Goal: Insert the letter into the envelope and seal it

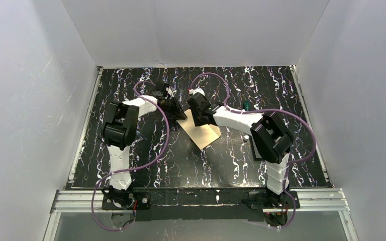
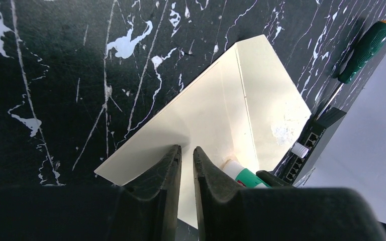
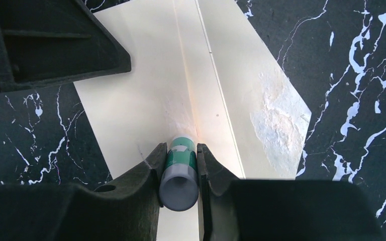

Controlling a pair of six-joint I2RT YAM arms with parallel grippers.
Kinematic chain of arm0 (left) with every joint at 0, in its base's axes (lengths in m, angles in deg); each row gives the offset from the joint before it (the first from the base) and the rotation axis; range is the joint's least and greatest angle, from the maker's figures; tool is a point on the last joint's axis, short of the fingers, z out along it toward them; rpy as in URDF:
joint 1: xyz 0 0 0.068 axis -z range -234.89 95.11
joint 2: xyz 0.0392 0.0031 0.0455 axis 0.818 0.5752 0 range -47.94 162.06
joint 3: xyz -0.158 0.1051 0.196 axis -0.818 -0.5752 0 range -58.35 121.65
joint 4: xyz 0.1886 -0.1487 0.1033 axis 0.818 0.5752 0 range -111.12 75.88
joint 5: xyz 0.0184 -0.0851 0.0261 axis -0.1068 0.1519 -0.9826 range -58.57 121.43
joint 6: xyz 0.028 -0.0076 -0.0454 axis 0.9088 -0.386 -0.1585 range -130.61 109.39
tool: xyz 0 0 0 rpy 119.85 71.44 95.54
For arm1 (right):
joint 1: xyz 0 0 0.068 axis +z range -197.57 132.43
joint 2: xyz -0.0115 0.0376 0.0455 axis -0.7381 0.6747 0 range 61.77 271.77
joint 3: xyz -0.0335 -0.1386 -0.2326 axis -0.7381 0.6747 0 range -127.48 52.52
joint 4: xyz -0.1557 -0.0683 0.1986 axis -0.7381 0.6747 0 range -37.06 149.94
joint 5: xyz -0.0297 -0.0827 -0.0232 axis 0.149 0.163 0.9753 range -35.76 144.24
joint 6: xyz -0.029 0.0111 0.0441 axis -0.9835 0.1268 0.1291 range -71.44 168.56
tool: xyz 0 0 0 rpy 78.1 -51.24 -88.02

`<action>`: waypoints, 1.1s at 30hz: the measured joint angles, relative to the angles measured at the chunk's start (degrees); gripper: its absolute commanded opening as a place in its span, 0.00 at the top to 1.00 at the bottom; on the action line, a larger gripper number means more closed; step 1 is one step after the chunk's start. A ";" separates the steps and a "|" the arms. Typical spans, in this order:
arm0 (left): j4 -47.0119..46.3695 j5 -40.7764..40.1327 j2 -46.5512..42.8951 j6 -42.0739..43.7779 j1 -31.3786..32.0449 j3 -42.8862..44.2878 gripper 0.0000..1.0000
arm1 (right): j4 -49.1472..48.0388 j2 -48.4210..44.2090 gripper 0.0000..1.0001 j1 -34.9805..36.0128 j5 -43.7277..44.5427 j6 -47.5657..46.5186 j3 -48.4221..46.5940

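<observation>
Left gripper (image 2: 187, 149), fingers almost shut on nothing, rests on the cream envelope (image 2: 216, 115), which lies diagonally mid-worktop. Right gripper (image 3: 180, 146) clamps a green glue stick (image 3: 179, 168), tip down beside the crease of the open flap (image 3: 266, 100). Letter not separately visible
</observation>
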 measured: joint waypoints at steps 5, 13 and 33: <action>0.04 0.02 0.02 0.46 0.00 0.00 0.85 | -1.31 0.48 0.99 0.04 0.24 -0.46 0.42; 0.35 0.24 0.24 0.48 -0.07 0.28 0.88 | -10.19 0.11 0.99 1.11 2.23 -0.98 4.94; 1.60 -2.97 0.37 -7.67 0.07 0.74 0.98 | -15.23 -2.03 0.99 2.91 3.85 -0.63 9.75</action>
